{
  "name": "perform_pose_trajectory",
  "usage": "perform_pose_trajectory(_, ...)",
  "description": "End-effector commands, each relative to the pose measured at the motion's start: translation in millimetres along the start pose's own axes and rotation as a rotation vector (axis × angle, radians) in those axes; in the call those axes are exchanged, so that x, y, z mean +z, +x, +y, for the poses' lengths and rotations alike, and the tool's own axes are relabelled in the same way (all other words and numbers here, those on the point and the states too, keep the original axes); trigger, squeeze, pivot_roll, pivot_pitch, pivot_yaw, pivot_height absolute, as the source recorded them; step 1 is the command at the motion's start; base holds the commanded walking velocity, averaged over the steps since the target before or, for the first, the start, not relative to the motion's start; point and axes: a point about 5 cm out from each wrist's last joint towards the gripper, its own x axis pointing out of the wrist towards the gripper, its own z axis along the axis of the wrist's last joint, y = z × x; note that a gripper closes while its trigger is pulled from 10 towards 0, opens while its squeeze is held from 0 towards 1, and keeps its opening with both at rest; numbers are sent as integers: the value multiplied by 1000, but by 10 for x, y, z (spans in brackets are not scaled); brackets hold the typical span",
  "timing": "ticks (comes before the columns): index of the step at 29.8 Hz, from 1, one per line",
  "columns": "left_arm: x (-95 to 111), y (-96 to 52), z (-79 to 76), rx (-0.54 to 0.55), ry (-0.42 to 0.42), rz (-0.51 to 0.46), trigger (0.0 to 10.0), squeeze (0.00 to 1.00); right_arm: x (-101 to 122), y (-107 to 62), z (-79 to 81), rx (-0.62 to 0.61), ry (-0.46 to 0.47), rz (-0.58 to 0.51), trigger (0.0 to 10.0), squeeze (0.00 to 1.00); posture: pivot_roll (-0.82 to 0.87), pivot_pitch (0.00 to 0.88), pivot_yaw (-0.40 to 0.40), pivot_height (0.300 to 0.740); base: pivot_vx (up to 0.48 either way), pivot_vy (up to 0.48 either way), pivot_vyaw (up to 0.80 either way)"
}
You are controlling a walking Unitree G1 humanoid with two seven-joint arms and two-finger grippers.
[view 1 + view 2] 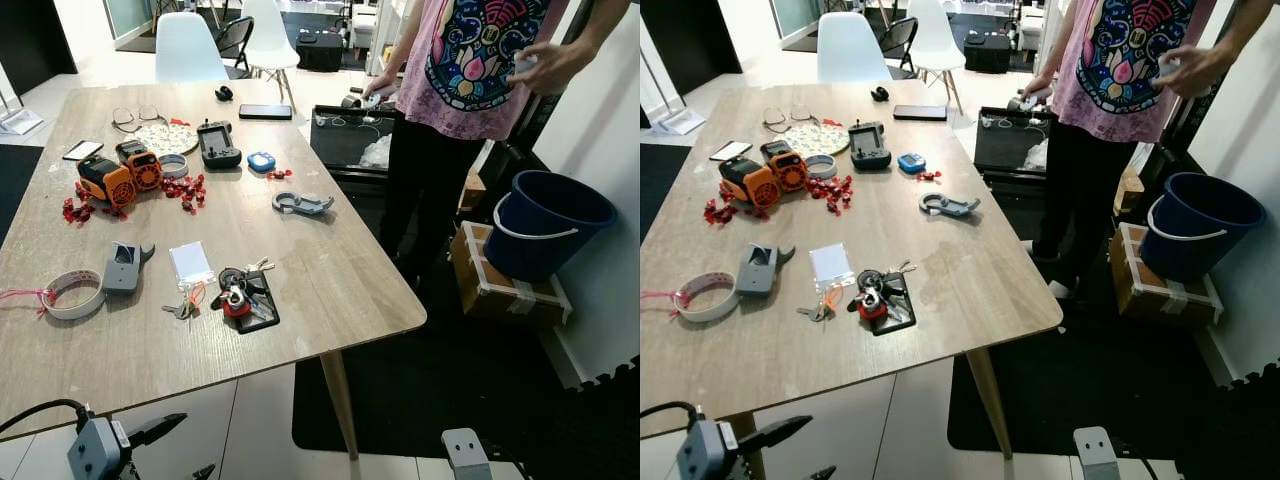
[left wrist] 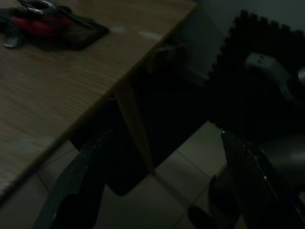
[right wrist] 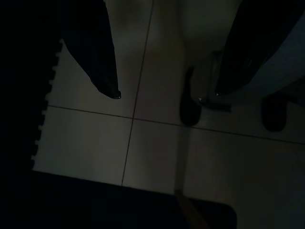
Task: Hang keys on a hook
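Near bench (image 1: 330, 290) front edge, keys (image 1: 238, 297) lie up-frame and right of left gripper (image 1: 175, 448), fingers apart; right gripper (image 3: 162, 95) low, also apart, farther.

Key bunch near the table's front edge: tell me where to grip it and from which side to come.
Take the key bunch by its metal rings just above the red fob, coming straight down from above. It lies flat on the wooden table, partly on a dark card, so a side approach would likely only push it. The left gripper, open below the table's edge, looks nearest.
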Motion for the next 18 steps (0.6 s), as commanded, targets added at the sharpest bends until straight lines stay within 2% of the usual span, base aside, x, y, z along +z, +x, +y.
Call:
perform_pose_trajectory(1, 219, 23, 137, 33, 15, -65, 10000, 0, -1, -3, -17, 0, -7, 2, 10000, 0, 78, 50, -47, 740, 0, 0, 0)
perform_pose_trajectory(3, 546, 188, 240, 57, 19, -195, 10000, 0, 5, -3, -25, 1, -12, 3, 10000, 0, 80, 46, -47, 740, 0, 0, 0)
perform_pose_trajectory(5, 775, 358, 262, 61, -8, -264, 10000, 0, 17, -1, -26, -1, -9, 1, 10000, 0, 78, 45, -42, 740, 0, 0, 0)
perform_pose_trajectory(6, 775, 358, 262, 61, -8, -264, 10000, 0, 17, -1, -26, -1, -9, 1, 10000, 0, 78, 45, -42, 740, 0, 0, 0)
perform_pose_trajectory(8, 871, 497, 276, 95, -36, -286, 10000, 0, 34, 3, -20, -1, -3, -4, 10000, 0, 75, 43, -39, 740, 0, 0, 0)
perform_pose_trajectory(9, 871, 497, 276, 95, -36, -286, 10000, 0, 34, 3, -20, -1, -3, -4, 10000, 0, 75, 43, -39, 740, 0, 0, 0)
perform_pose_trajectory(11, 911, 692, 292, 165, -20, -264, 10000, 0, 44, 6, -16, -1, 0, -7, 10000, 0, 74, 42, -35, 740, 0, 0, 0)
perform_pose_trajectory(12, 911, 692, 292, 165, -20, -264, 10000, 0, 44, 6, -16, -1, 0, -7, 10000, 0, 74, 42, -35, 740, 0, 0, 0)
perform_pose_trajectory(14, 908, 869, 388, 318, 57, -234, 10000, 0, 48, 7, -13, -1, 3, -9, 10000, 0, 76, 42, -35, 740, 0, 0, 0)
perform_pose_trajectory(15, 852, 950, 449, 401, 136, -170, 10000, 0, 48, 8, -8, 0, 1, -8, 10000, 0, 78, 43, -41, 740, 0, 0, 0)
perform_pose_trajectory(16, 852, 950, 449, 401, 136, -170, 10000, 0, 48, 8, -8, 0, 1, -8, 10000, 0, 78, 43, -41, 740, 0, 0, 0)
perform_pose_trajectory(17, 813, 997, 483, 447, 191, -127, 10000, 0, 47, 8, -6, 1, 0, -8, 10000, 0, 78, 43, -41, 740, 0, 0, 0)
perform_pose_trajectory(18, 738, 1091, 503, 514, 205, -80, 10000, 0, 46, 9, 1, 3, -2, -6, 10000, 0, 76, 43, -44, 740, 0, 0, 0)
